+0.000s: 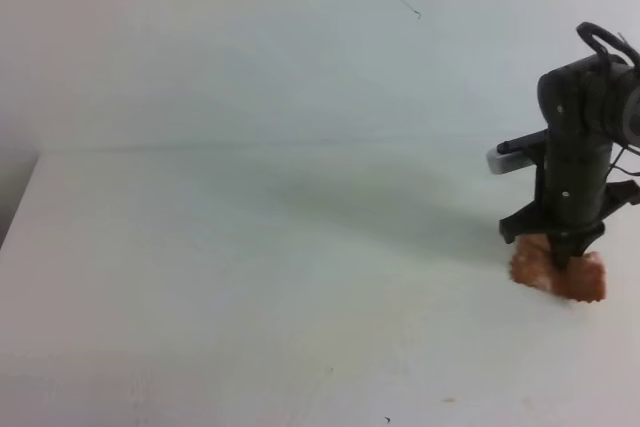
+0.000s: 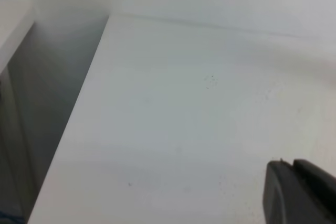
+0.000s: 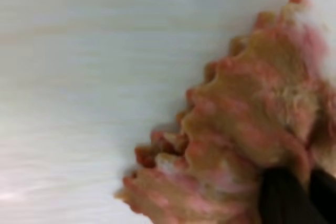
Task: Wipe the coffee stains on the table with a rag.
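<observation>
The right hand (image 1: 566, 259) is clamped on the rag (image 1: 558, 273), pushing it flat on the white counter (image 1: 250, 277) so it can rub. No coffee stain shows; it may be under the rag.

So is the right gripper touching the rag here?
Touching. In the exterior high view the right gripper presses down into the rag on the table; the right wrist view shows its dark jaws pinching the bunched cloth.
</observation>
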Robot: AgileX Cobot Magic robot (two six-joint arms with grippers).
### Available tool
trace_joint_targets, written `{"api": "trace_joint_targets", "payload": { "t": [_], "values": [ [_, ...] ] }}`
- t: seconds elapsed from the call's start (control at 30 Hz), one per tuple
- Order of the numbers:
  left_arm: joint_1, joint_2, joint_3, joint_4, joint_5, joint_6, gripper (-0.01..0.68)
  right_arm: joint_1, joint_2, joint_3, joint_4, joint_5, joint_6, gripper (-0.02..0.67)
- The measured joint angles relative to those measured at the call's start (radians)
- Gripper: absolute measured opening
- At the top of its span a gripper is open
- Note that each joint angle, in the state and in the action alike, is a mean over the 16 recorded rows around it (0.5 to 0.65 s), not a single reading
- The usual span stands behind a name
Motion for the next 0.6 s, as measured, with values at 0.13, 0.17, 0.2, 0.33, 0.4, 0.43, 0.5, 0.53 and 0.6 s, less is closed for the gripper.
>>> {"api": "trace_joint_targets", "payload": {
  "t": [0.13,0.17,0.2,0.33,0.4,0.43,0.5,0.53,0.6],
  "values": [
    [0.0,0.0,0.0,0.0,0.0,0.0,-0.003,0.079,-0.002,0.0,0.11,-0.027,-0.071,0.039],
    [0.0,0.0,0.0,0.0,0.0,0.0,-0.003,0.106,-0.003,0.0,0.138,-0.037,-0.09,0.039],
    [0.0,0.0,0.0,0.0,0.0,0.0,-0.003,0.133,-0.004,0.0,0.165,-0.049,-0.107,0.039],
    [0.0,0.0,0.0,0.0,0.0,0.0,-0.003,0.24,-0.017,-0.001,0.253,-0.095,-0.173,0.039],
    [0.0,0.0,0.0,0.0,0.0,0.0,-0.003,0.285,-0.029,-0.001,0.269,-0.114,-0.198,0.039],
    [0.0,0.0,0.0,0.0,0.0,0.0,-0.003,0.304,-0.035,-0.001,0.265,-0.117,-0.203,0.039],
    [0.0,0.0,0.0,0.0,0.0,0.0,-0.003,0.335,-0.05,-0.001,0.234,-0.122,-0.206,0.039],
    [0.0,0.0,0.0,0.0,0.0,0.0,-0.003,0.345,-0.058,-0.001,0.209,-0.121,-0.203,0.039],
    [0.0,0.0,0.0,0.0,0.0,0.0,-0.003,0.356,-0.076,-0.002,0.149,-0.119,-0.187,0.039]
  ]
}}
